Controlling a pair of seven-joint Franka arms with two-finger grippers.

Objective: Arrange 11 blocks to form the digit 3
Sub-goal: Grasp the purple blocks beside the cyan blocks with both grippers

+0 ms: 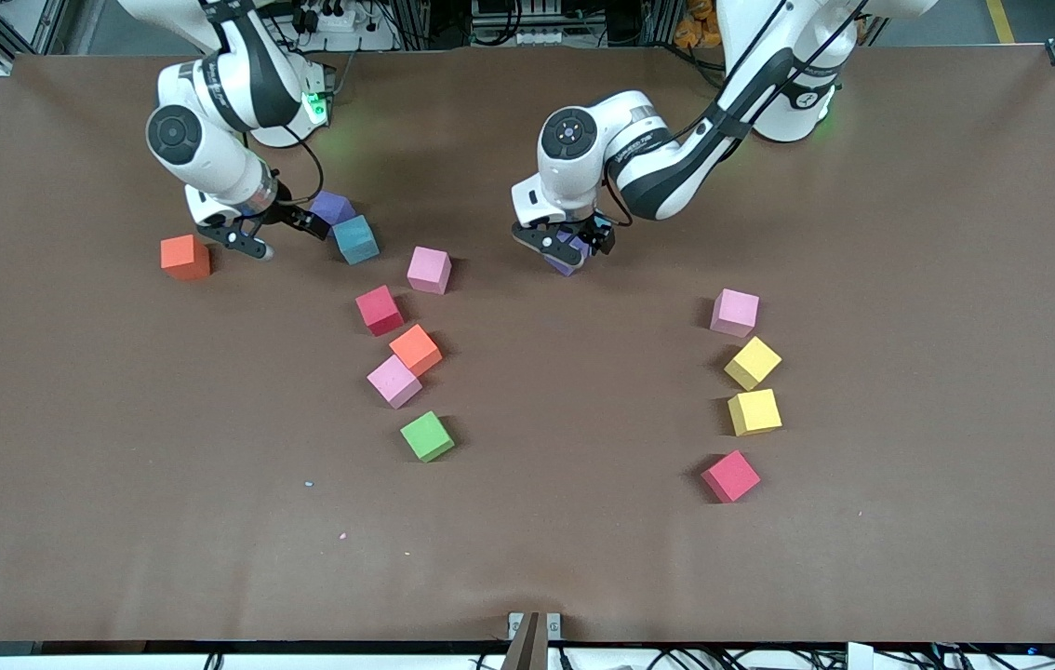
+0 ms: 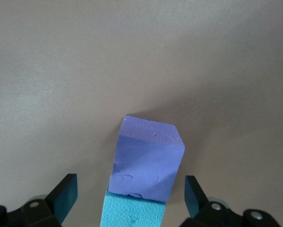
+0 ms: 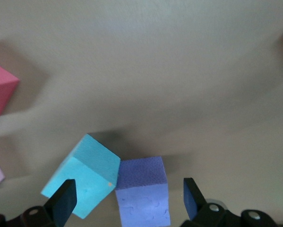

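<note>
My left gripper (image 1: 568, 249) hovers fully open above a purple block (image 2: 148, 158), holding nothing; light, soft foam, best pinched on flat sides.

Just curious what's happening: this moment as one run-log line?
left gripper: open, above purple block | right gripper: open, by second purple block and light blue block | digit 3: unbuilt

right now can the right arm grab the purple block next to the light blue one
Probably not cleanly. The right gripper is open at the purple block, but the light blue block touches it at a corner and lies between it and one finger, so closing would likely catch both.
</note>
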